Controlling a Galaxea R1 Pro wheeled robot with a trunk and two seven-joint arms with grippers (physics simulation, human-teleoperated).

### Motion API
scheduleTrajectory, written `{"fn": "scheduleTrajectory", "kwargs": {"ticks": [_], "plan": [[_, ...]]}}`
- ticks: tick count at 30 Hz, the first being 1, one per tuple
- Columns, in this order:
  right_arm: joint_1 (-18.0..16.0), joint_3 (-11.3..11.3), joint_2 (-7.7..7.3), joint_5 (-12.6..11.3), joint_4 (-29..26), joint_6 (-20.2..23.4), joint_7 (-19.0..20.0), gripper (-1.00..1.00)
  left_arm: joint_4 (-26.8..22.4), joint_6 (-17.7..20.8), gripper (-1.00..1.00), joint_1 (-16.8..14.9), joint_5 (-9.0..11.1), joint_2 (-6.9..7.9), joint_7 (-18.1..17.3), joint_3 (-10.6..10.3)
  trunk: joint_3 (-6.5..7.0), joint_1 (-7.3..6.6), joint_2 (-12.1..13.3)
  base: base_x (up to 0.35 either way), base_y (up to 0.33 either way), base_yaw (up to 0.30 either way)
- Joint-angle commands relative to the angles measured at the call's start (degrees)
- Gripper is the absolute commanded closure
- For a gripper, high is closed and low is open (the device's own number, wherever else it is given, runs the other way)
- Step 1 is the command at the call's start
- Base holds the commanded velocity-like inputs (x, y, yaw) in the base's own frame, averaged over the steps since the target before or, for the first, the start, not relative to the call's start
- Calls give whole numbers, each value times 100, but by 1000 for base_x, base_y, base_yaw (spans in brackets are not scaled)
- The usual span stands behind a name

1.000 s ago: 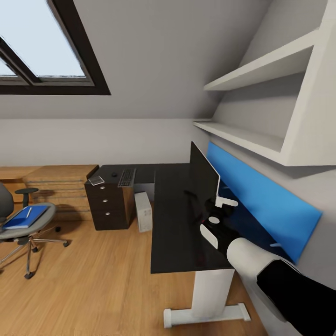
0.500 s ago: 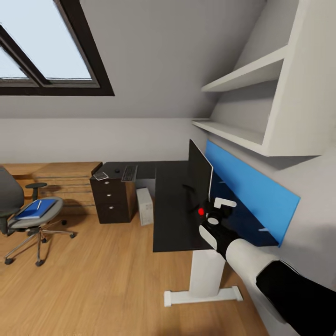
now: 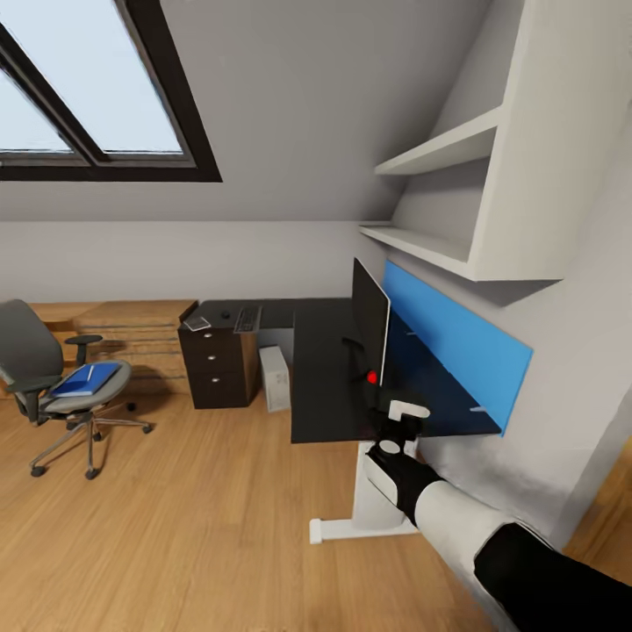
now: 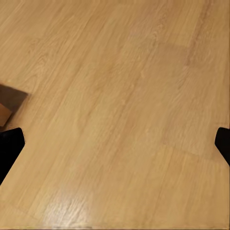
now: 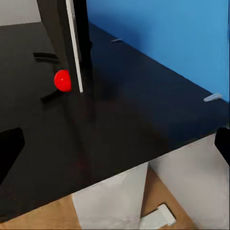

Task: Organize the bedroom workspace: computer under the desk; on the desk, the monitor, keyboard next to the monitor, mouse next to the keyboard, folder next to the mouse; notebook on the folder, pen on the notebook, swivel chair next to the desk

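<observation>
The right pincer [image 3: 405,420] hangs spread and empty just off the near edge of the black tabletop [image 3: 326,386], where the monitor [image 3: 369,320] stands beside the blue panel [image 3: 452,351]. The left pincer [image 4: 115,143], fingertips wide apart, faces bare wooden floor [image 4: 120,96]. The swivel chair [image 3: 61,386], well apart across open floor, carries the blue folder [image 3: 83,379]; keyboard [image 3: 247,318] and mouse [image 3: 226,314] lie on the far wing, the computer [image 3: 275,377] beneath.

Black desk [image 3: 326,386], blue folder [image 3: 85,379]
</observation>
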Motion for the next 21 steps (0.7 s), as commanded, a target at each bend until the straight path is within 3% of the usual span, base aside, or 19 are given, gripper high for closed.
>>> {"fn": "scheduleTrajectory", "kwargs": {"ticks": [1,7,13,15,18,21], "plan": [[40,58,3,-47,-1,-49,-21,-100,-5,-11,-100,-4,24,5,46,-50,-7,-3,-7,-336,0,0],[607,83,28,-34,10,-208,48,-100,-4,-5,-100,-4,15,-2,37,-78,-7,-3,-7,-314,85,0],[1242,81,33,-46,195,-174,1536,-100,-4,-12,-100,-4,-20,-11,36,-110,-7,-3,-7,-107,289,0],[1407,79,107,-48,556,-170,2144,-100,-4,-9,-100,-4,-25,-12,36,-115,-7,-3,-7,-2,325,0],[1542,74,232,-50,892,-197,2385,-100,-4,-6,-100,-4,-27,-17,36,-118,-7,-3,-7,45,330,0],[1761,73,232,-55,1094,-232,2490,-100,-4,-5,-100,-4,-28,-20,36,-120,-7,-3,-7,65,333,0]]}}
